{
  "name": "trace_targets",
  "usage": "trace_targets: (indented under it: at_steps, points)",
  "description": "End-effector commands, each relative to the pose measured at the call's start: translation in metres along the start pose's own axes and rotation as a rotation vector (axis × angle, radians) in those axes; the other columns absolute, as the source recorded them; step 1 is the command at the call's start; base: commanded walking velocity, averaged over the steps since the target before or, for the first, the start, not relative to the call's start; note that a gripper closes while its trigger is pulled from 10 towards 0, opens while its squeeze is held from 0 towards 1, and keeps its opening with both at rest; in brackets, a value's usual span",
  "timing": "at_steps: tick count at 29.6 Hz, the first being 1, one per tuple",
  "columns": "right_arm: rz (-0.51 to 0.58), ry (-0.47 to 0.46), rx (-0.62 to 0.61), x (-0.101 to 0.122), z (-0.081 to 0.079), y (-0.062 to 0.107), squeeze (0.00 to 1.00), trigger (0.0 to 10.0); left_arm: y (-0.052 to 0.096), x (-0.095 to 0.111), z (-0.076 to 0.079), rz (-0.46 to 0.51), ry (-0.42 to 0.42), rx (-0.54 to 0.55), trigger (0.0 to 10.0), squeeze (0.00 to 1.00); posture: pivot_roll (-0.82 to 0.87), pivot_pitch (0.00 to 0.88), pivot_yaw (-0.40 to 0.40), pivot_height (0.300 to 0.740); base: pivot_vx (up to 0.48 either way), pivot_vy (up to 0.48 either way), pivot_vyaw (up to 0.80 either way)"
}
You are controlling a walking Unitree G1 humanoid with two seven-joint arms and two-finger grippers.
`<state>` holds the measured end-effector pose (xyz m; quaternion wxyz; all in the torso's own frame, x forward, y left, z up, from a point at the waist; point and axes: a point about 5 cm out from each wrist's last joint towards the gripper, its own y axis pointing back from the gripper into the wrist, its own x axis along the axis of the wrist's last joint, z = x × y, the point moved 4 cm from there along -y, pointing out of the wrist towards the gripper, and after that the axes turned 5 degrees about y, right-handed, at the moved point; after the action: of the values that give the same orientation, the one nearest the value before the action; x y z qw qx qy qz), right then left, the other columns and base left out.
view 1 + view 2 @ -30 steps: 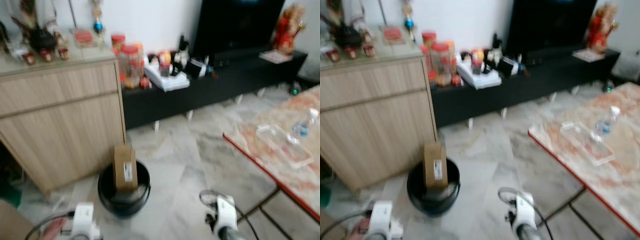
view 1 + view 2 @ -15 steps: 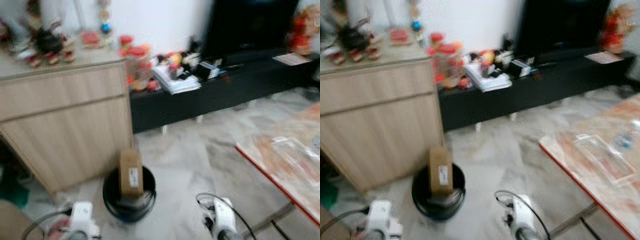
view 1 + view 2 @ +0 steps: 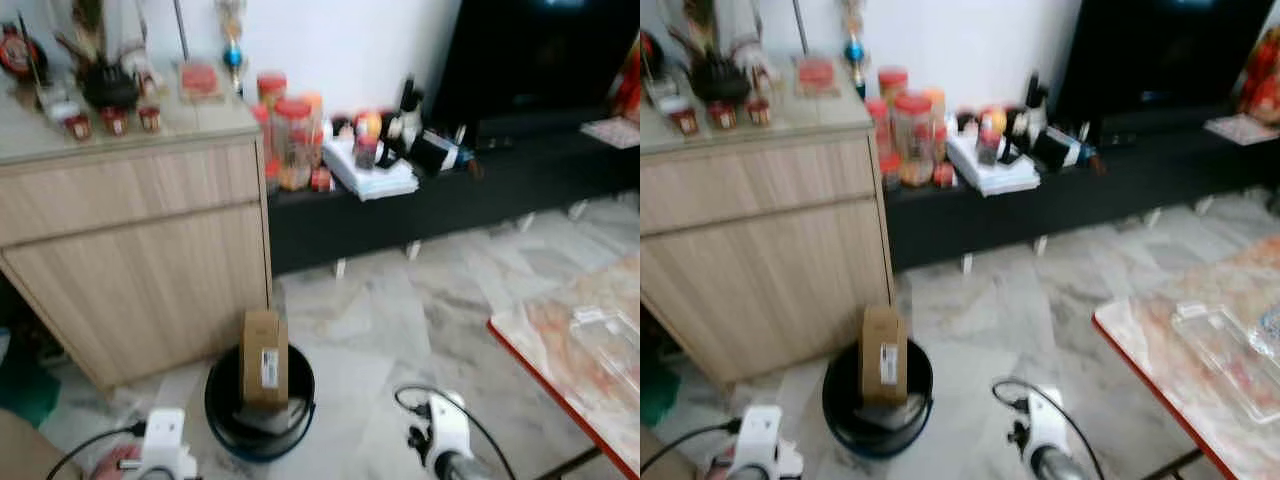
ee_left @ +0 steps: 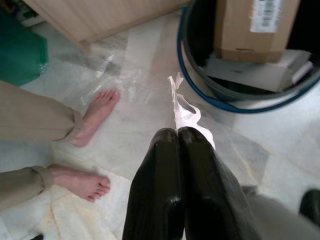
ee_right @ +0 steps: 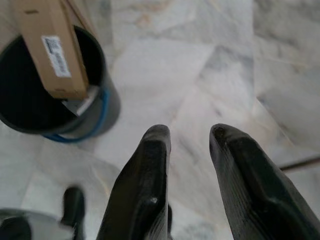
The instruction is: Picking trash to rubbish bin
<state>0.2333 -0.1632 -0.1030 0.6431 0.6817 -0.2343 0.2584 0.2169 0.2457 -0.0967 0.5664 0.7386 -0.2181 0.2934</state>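
Observation:
A black rubbish bin [image 3: 260,410] with a blue rim stands on the marble floor in front of the wooden cabinet [image 3: 140,250]. A brown cardboard box [image 3: 264,356] stands upright in the bin, over some white scraps. My left gripper [image 4: 178,134] is shut on a torn white paper scrap [image 4: 182,111], which hangs above the floor just beside the bin's rim [image 4: 235,102]. My right gripper [image 5: 187,135] is open and holds nothing, over bare floor to the side of the bin [image 5: 47,100]. Both wrists [image 3: 165,445] show at the bottom of the head views.
A person's bare feet [image 4: 95,112] and trouser legs stand close to my left gripper. A red-edged marble table [image 3: 580,350] with a clear tray is at the right. A low black TV bench [image 3: 450,180] with jars and papers runs along the wall.
The head views have panned left and sharpened: the table has slid toward the right edge and the bin sits lower. Both arms have shifted sideways.

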Motion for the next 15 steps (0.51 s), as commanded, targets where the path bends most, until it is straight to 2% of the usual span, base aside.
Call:
trace_targets:
  at_steps: [1,7,15]
  points:
    - [0.015,0.004,0.018,0.0066,-0.0078,-0.0020,0.00,10.0,-0.0001,-0.0013,-0.0078,-0.009,-0.005,0.019,10.0,0.00,0.03,0.000,-0.087,0.740,0.315,0.000,0.00]
    - [0.016,0.006,0.019,0.0069,-0.0077,-0.0020,0.00,10.0,-0.0003,-0.0006,-0.0084,-0.008,0.001,0.023,10.0,0.00,0.03,0.000,-0.087,0.740,0.314,0.000,0.00]
    - [0.022,0.008,0.024,0.0093,-0.0103,-0.0026,0.00,10.0,-0.0007,0.0010,-0.0089,-0.005,0.007,0.026,10.0,0.00,0.02,0.000,-0.088,0.740,0.316,0.000,0.75]
